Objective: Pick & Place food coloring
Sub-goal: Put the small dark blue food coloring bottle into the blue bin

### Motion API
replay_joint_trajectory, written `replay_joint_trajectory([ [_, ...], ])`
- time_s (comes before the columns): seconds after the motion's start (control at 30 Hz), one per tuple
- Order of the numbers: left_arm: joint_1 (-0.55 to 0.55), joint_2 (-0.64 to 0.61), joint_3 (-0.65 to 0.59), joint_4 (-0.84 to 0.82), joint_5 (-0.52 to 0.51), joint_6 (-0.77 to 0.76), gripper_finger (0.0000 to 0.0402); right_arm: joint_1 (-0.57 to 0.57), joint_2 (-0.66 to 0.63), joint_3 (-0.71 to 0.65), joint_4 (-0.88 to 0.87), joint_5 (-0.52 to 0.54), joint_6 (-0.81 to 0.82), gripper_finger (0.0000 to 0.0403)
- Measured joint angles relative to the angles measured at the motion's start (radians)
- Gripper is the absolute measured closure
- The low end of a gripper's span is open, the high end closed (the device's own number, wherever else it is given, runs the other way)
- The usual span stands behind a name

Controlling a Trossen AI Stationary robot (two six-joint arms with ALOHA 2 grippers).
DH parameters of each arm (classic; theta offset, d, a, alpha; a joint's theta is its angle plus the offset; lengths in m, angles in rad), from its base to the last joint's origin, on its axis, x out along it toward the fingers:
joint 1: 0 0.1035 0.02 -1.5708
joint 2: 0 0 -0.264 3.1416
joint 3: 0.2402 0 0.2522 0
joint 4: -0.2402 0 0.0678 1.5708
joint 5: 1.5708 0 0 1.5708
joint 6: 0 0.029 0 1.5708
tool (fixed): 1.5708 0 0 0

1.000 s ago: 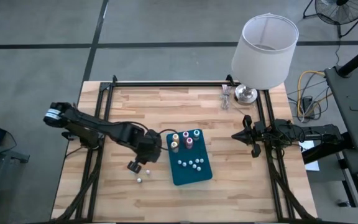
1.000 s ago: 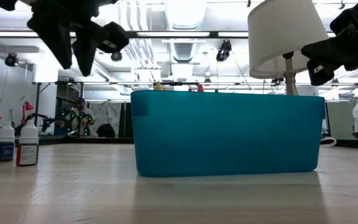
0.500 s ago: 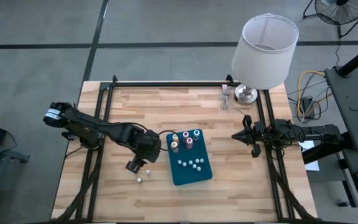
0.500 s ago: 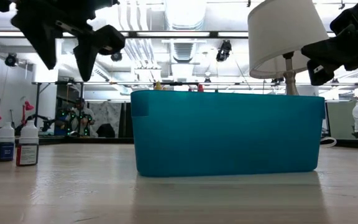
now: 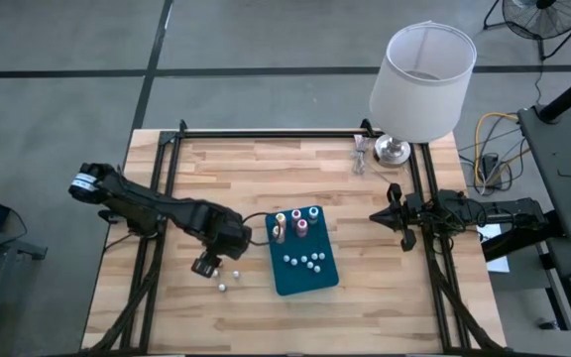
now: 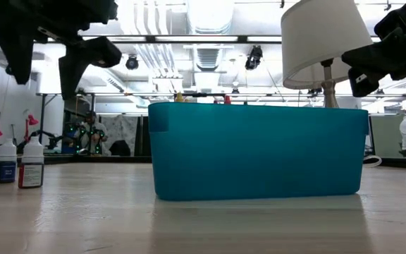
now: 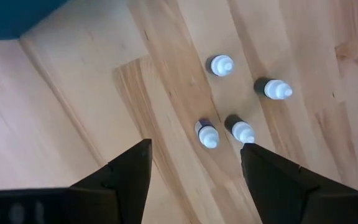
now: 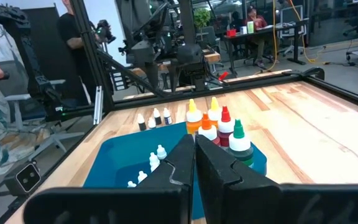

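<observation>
1. Left gripper (image 7: 191, 165) hangs half open, empty, above four small bottles (image 7: 208, 134) standing on the table (image 5: 216, 164)
2. Tray (image 5: 305, 276) beside them holds more bottles, perhaps a dozen
3. Right gripper (image 5: 377, 215) waits shut near the lamp (image 5: 419, 74)

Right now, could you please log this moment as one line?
left gripper: open above loose bottles | right gripper: shut, waiting at table edge | tray: holds bottles
</observation>
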Motion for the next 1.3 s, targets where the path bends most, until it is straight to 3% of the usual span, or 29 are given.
replay_joint_trajectory([
  [0.63, -0.022, 0.0, -0.212, 0.173, -0.004, -0.017, 0.0184, 0.0, 0.0, 0.0, 0.0, 0.0, 0.0, 0.0394],
  [1.3, -0.053, 0.001, -0.289, 0.288, 0.003, -0.031, 0.0184, 0.0, 0.0, 0.0, 0.0, 0.0, 0.0, 0.0394],
])
